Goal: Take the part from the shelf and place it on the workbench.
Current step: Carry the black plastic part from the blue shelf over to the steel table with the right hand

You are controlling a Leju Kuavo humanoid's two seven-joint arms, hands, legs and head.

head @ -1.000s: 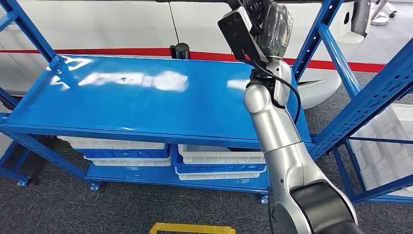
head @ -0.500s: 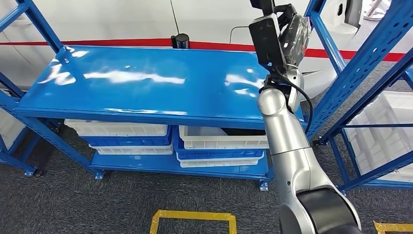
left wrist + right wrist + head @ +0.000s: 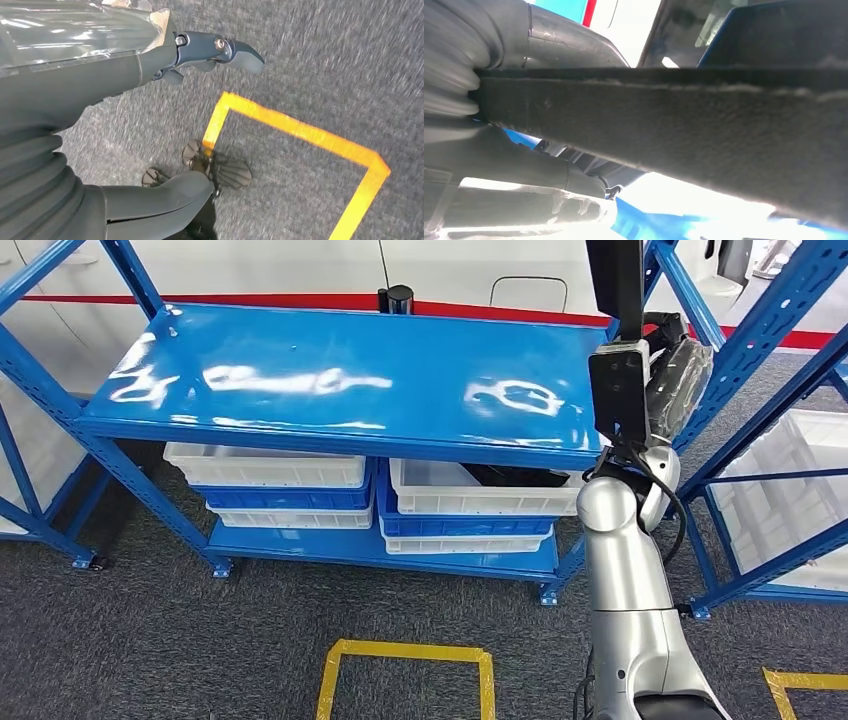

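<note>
Two stacks of white and blue bins [image 3: 265,466] sit under workbench [image 3: 300,390].

— Where is the right arm [image 3: 625,580]?
— Raised upright, silver forearm vertical, the wrist bent at the top beside its black camera block.
— And the right hand [image 3: 672,370]?
— Wrapped in clear film, its fingers closed around a long dark part [image 3: 684,125] that runs across the palm, out past the fingertips.
— The left hand [image 3: 150,125]?
— Hanging low, holding nothing; thumb [image 3: 160,200] and dark fingers [image 3: 220,50] well apart.
</note>
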